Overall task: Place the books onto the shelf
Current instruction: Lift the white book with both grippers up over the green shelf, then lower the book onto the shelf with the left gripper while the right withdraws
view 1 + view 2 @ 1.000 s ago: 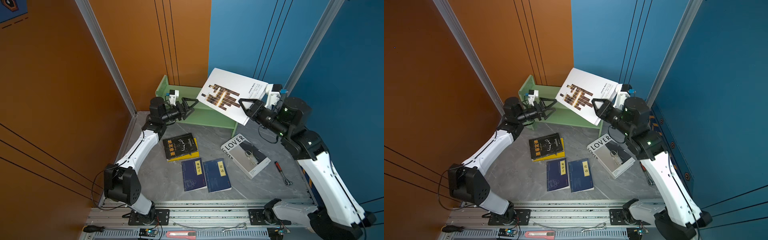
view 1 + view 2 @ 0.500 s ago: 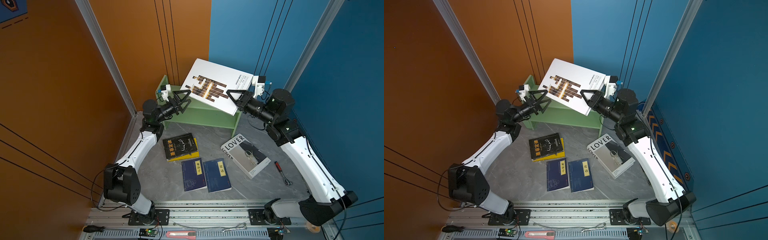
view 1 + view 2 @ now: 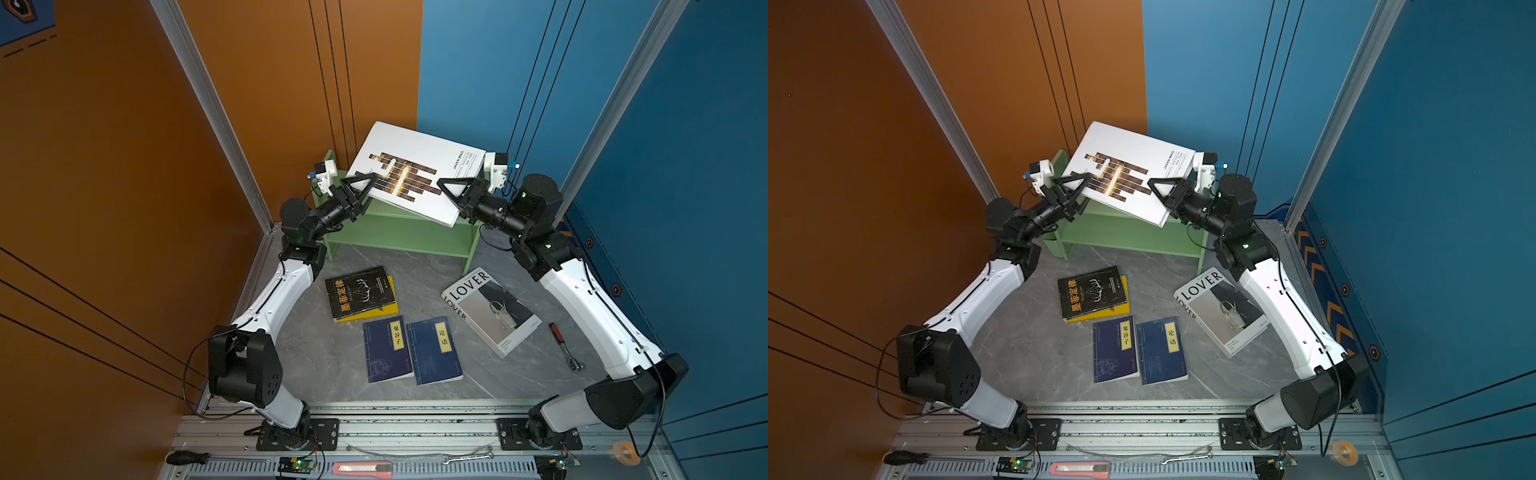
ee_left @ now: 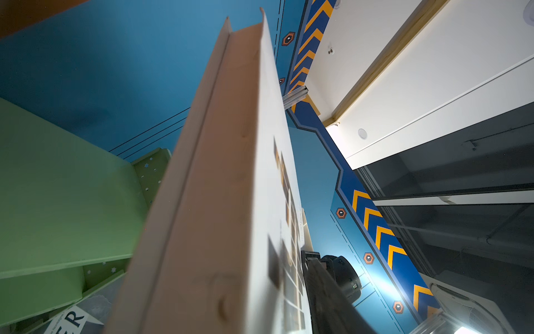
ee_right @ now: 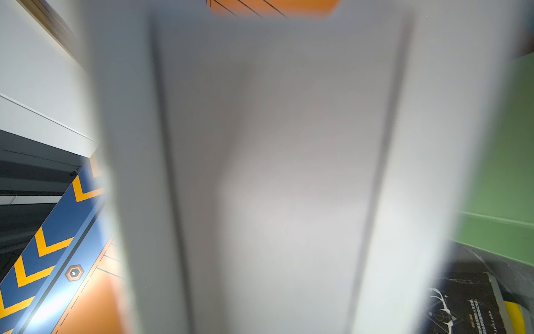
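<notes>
- Right gripper [image 3: 446,187] clamps the right edge of the black-barred white book [image 3: 415,149], which tilts over the shelf [image 3: 399,239] at the table's [image 3: 316,353] far edge.
- Left gripper [image 3: 370,180] straddles the book's left edge; whether it grips is unclear.
- Walls [image 3: 374,83] crowd in close behind the shelf.
- The LOVER book [image 3: 490,311] lies beside the right forearm; the black book [image 3: 359,291] and navy books [image 3: 388,349] lie mid-table between the arms.

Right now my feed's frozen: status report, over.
Right gripper shut on black-barred white book. Left gripper at opposite edge, grip unclear. Book tilted over shelf, not seated. No obstruction seen.
</notes>
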Motion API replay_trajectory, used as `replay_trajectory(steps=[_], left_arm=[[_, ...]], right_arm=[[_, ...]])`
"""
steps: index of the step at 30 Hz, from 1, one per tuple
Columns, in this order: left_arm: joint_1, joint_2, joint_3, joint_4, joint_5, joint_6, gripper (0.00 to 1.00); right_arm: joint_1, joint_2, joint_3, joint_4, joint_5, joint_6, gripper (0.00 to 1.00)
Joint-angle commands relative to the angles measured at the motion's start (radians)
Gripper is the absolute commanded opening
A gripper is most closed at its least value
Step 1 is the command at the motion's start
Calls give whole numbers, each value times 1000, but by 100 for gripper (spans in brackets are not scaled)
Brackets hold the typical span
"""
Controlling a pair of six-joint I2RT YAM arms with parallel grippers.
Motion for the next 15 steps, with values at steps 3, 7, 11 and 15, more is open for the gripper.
replay_trajectory(steps=[3,7,11,15], left_arm=[[8,-1,-7,59,-76,-12,43],[-1,-24,-57,1,-185,3,31],[-30,-38,-37,-111,-247,89,26],[-68,-49,-5,-247,-316,178,20]], right_arm=[[-21,19,3,80,-11,29,23],[-42,52,21,66,20,30,24],[-50,113,78,7,42,24,28],[-57,154,131,-93,83,-20,66]])
